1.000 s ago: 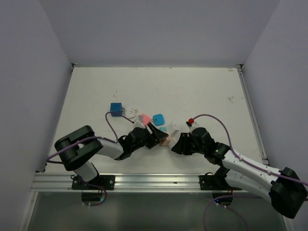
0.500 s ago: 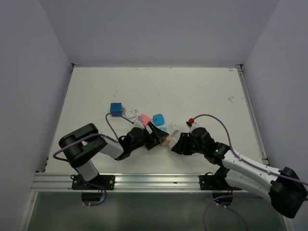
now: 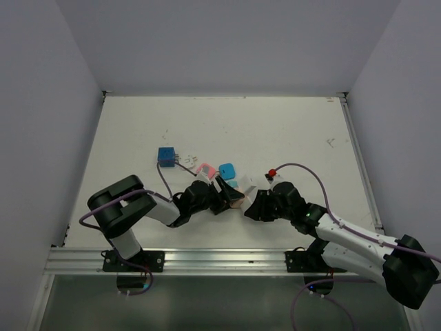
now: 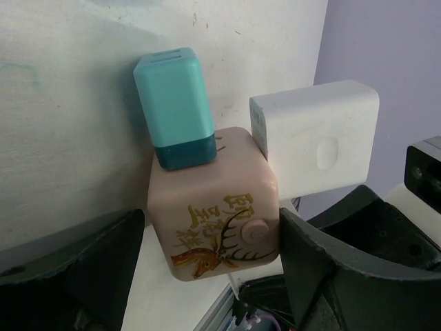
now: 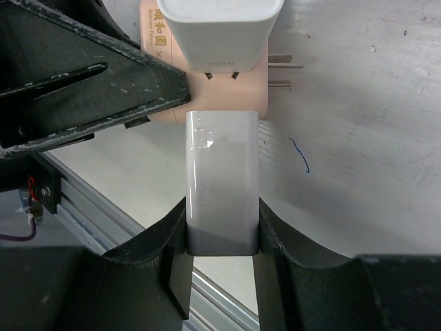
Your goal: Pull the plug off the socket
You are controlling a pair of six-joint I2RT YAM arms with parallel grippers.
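Bracing for the pull: the left gripper (image 4: 210, 252) is closing on the cube socket (image 4: 213, 207) near the front of the table (image 3: 275, 131). The right gripper (image 5: 222, 238) pinches the white plug (image 5: 222, 172), which looks seated in the socket. Risk — smooth plug slipping free, or socket dragged along. Pins hidden; overhead, arms mask the joint.

I see a pale pink socket cube (image 4: 213, 214), front and centre in the overhead view, with a brown deer drawing and a round button on one face. Three metal prongs (image 5: 284, 71) stick out of its side. A long white plug (image 5: 222, 183) sits seated in one face, a squat second white plug (image 5: 219, 27) in another, and a teal plug (image 4: 173, 103) in a third.
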